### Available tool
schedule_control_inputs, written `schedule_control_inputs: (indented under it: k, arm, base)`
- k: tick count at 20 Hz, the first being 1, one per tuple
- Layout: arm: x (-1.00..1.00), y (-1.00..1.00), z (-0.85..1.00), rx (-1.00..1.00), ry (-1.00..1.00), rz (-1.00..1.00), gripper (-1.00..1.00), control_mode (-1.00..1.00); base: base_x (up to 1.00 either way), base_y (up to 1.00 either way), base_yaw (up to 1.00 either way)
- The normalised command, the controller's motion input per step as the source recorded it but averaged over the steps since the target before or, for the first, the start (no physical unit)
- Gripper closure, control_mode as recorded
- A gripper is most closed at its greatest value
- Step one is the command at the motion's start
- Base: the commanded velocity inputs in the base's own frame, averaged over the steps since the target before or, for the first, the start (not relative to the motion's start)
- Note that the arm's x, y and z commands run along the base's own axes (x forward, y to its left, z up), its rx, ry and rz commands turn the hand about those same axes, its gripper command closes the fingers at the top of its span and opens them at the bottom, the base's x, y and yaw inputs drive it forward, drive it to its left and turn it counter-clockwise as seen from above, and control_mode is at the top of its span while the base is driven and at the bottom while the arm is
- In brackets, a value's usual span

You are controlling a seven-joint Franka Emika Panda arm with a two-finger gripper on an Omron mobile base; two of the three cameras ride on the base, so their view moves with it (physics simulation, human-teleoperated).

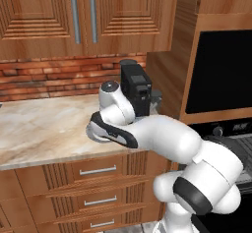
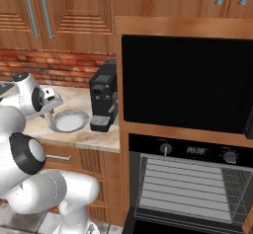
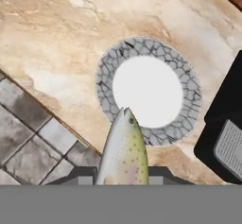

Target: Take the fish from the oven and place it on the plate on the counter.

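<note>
No brand name can be read anywhere; the oven (image 2: 190, 188) has a small lit display on its control strip between round knobs, too blurred to make out. The oven is black, built into a wooden surround, with grey wire racks showing in its open cavity, and it sits well off to the side of the end effector (image 3: 124, 178).

The end effector's two dark tips are pressed close on the tail half of the fish (image 3: 124, 152), pinching it. The fish is slender and smooth, grey-green along the back, paling to a speckled tan belly, and its pointed head reaches forward over the near rim of the plate (image 3: 186, 81).

The plate lies directly below and ahead of the end effector. It is round and shallow, with a grey rim patterned like cracked stone and a plain white centre. It rests flat on the bench (image 3: 56, 34), a beige marbled stone slab over wooden drawers with silver bar handles.

Just beyond the plate stands a boxy black coffee machine (image 2: 105, 99), with red brick wall behind it.
</note>
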Motion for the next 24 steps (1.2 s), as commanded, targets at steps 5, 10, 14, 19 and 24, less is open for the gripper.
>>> schedule_control_inputs:
  k: [5,10,14,19,24]
  arm:
    - [0.38,0.15,-0.12,0.0,0.0,-0.14,1.0,-1.0]
    - [0.01,0.01,-0.14,0.0,0.02,-0.1,1.0,-1.0]
    - [0.01,-0.05,-0.31,0.06,0.06,-0.04,1.0,-1.0]
    - [0.16,-0.05,-0.2,0.15,0.08,-0.08,1.0,-1.0]
    - [0.13,-0.05,-0.06,0.08,0.09,-0.1,1.0,-1.0]
  base:
    - [0.0,0.0,0.0]
    - [0.0,0.0,0.0]
    - [0.0,0.0,0.0]
    - [0.0,0.0,0.0]
    - [0.0,0.0,0.0]
